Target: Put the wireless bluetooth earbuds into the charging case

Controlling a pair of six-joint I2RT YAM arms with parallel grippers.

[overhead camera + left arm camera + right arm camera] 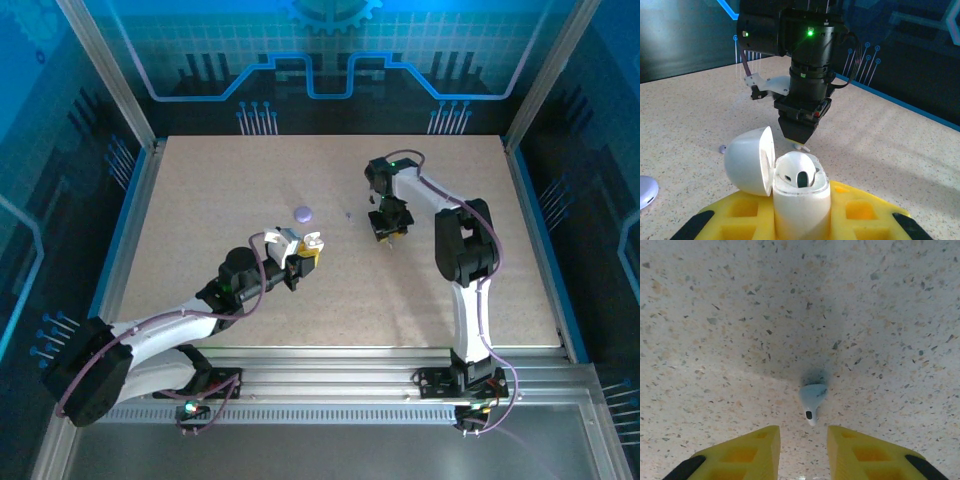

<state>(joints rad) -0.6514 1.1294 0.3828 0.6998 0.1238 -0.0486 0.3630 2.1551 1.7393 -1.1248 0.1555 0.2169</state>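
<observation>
The white charging case (801, 200) stands upright between the yellow fingers (860, 212) of my left gripper (801, 215), which is shut on it. Its lid (747, 160) hangs open to the left. Inside the case is a white rounded earbud with a dark slot. From above, the case (313, 241) sits at the left gripper (306, 252) tip. One pale white earbud (812, 395) lies on the table just beyond my right gripper (803, 440), which is open. The right gripper (799, 136) points straight down over that earbud (801, 147), right of the case.
A round lavender object (303, 212) lies on the table behind the left gripper, at the left edge in the left wrist view (646, 190). A tiny purple speck (348, 214) lies between it and the right gripper (388, 232). Blue-lit walls (320, 60) enclose the speckled table (200, 200).
</observation>
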